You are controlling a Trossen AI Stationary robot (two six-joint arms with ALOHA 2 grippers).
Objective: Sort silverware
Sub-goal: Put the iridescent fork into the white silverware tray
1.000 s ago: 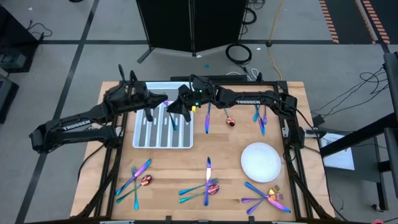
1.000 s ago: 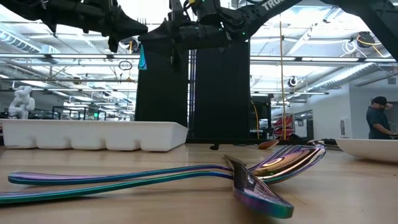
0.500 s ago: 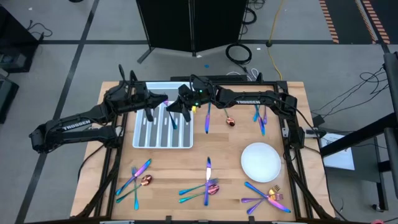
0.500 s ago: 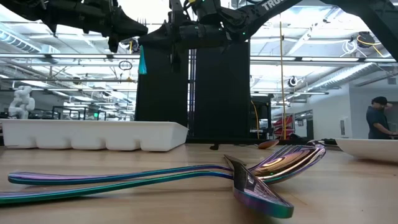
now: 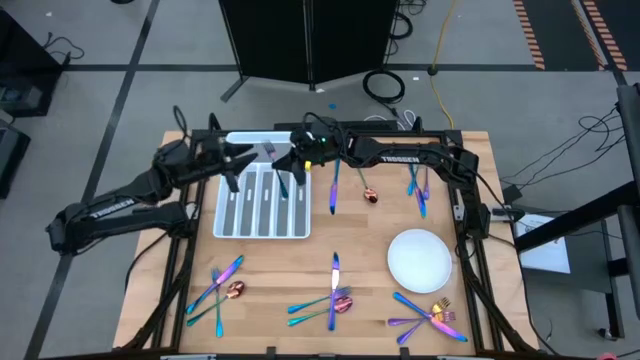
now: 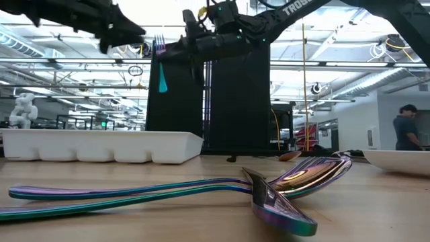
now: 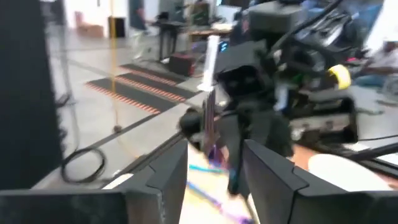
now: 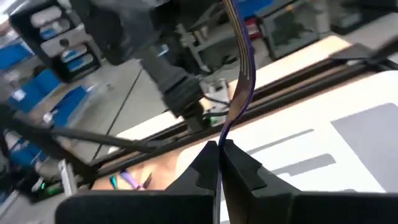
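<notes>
Handover done above the white divided plastic tray (image 5: 262, 200): right end effector (image 5: 281, 166) now pinches the slim iridescent rainbow-metal fork (image 8: 239, 81); left end effector (image 5: 243, 158), fingers spread, has backed off.

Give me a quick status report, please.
Right gripper shut on a fork above the tray. Left gripper open, beside it. Nothing in the way.

The silverware (image 5: 333, 291) shimmers iridescent blue, purple, pink and gold. The tray (image 5: 262, 200) at ten o'clock is plain white with grey slots; the round plate (image 5: 419, 259) at four o'clock is white too. The surface (image 5: 370, 230) is pale wood grain. Both arms are black with white lettering.
</notes>
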